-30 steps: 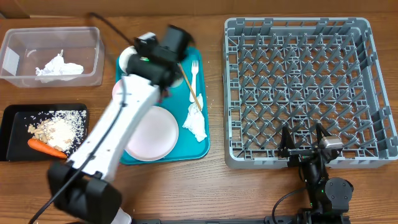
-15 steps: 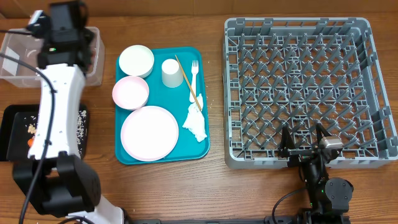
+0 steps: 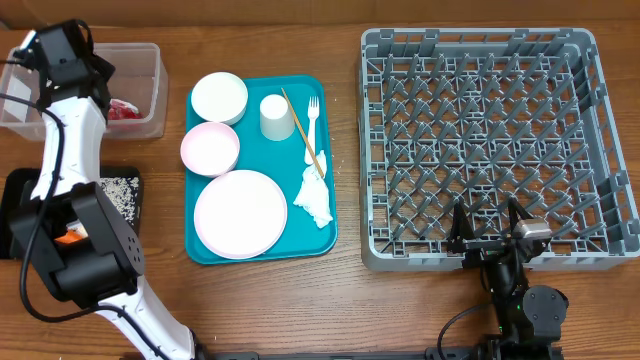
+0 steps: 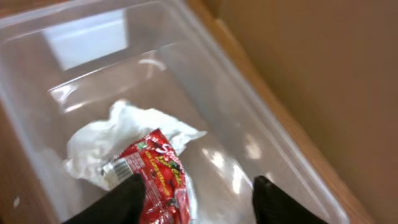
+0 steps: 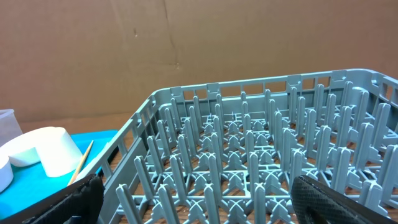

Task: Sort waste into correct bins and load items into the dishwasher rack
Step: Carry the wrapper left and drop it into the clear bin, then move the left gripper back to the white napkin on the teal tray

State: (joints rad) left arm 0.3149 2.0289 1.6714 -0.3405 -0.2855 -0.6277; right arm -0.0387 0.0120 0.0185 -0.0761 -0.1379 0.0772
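Note:
My left gripper (image 3: 90,70) hangs over the clear tub (image 3: 150,60) at the back left, jaws apart. In the left wrist view the crumpled red wrapper (image 4: 155,180) lies on a white napkin (image 4: 118,140) on the tub floor, against the left finger (image 4: 124,199) and free of the right one. In the overhead view the wrapper (image 3: 122,108) shows red inside the tub. My right gripper (image 3: 487,228) stands open at the near edge of the grey dishwasher rack (image 3: 480,140), nothing between its fingers (image 5: 336,199).
The teal tray (image 3: 325,240) carries the plate (image 3: 240,212), two bowls (image 3: 219,96) (image 3: 210,148), a cup (image 3: 276,116), a fork (image 3: 314,112), a wooden stick (image 3: 300,128) and a second napkin (image 3: 313,198). The black tray (image 3: 15,215) with scraps (image 3: 118,188) and carrot (image 3: 68,237) lies partly under my left arm.
My left arm swung from the teal tray to the clear tub and its jaws opened. The red wrapper now lies in the tub. The right arm has not moved.

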